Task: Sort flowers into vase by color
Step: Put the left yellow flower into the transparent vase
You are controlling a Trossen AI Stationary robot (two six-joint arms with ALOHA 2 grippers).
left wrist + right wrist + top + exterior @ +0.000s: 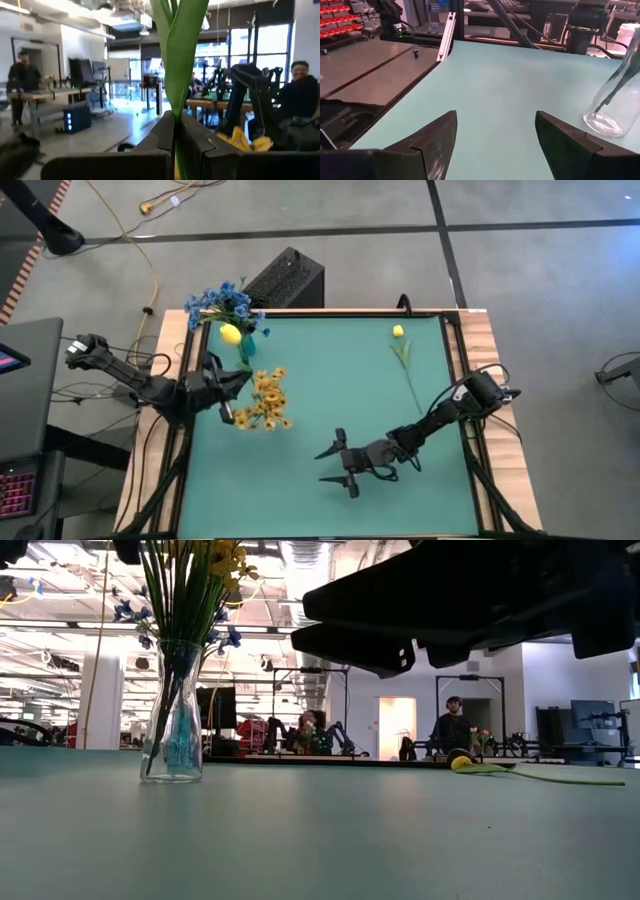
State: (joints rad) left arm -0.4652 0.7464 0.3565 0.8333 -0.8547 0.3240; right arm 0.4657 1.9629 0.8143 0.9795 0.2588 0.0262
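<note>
Near the table's left edge, the left hand holds a yellow bud stem.

Its fingers are closed on the green stalk. For a good step I would keep the stalk upright, go over the glass vase beside it, and lower slowly, because yellow spray flowers already fill the neck. The right hand waits wide open at the front. One yellow bud stem lies on the table, well apart.

Ahead of my right gripper I see bare worktop; only 1 glass vase stands off to its side.
</note>
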